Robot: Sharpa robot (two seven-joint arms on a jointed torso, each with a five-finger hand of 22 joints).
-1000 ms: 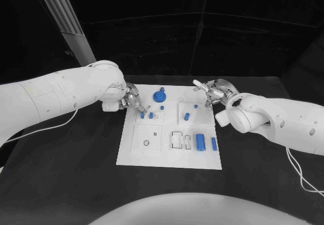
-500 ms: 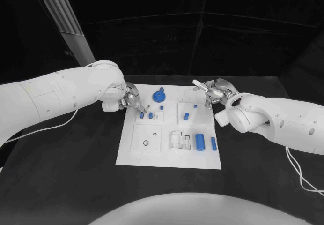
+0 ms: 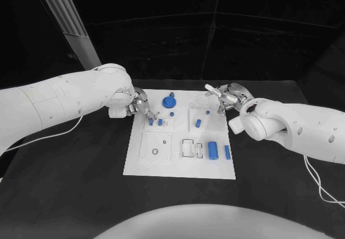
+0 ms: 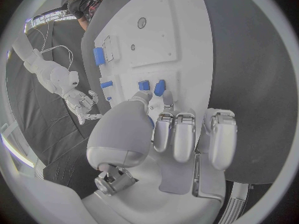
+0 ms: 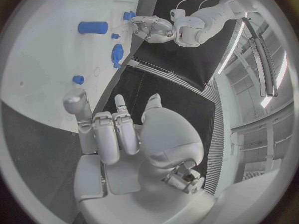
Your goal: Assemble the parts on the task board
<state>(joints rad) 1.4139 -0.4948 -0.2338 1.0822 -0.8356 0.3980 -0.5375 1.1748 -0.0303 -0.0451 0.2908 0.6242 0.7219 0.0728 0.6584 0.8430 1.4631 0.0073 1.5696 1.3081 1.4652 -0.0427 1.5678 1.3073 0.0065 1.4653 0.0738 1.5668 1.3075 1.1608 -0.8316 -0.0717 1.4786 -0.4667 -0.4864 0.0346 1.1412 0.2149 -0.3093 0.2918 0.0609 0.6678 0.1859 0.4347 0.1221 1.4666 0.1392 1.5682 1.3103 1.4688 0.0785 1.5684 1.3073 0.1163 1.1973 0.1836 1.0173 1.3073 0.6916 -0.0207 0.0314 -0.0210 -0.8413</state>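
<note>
The white task board (image 3: 180, 162) lies mid-table. My left hand (image 3: 139, 107) hovers at its far-left part, thumb and a finger apart just above two small blue pegs; the other fingers (image 4: 184, 137) are curled in. A blue gear-like part (image 3: 169, 103) (image 5: 117, 55) stands just beyond. My right hand (image 3: 224, 96) (image 5: 124, 139) hangs over the board's far-right corner, fingers apart and holding nothing. A blue cylinder (image 3: 213, 150) and a thinner blue pin (image 3: 227, 152) lie on the near right, and another blue piece (image 3: 198, 123) sits at the centre.
Two tiny blue studs (image 3: 172, 114) (image 3: 208, 112) sit on the far half. A square plate with a ring (image 3: 154, 152) and white slotted blocks (image 3: 188, 148) occupy the near half. A white cable (image 3: 50, 134) trails over the black table on the left.
Almost nothing has moved. My left hand's fingertips have crept slightly toward the far side; the right hand stays where it was.
</note>
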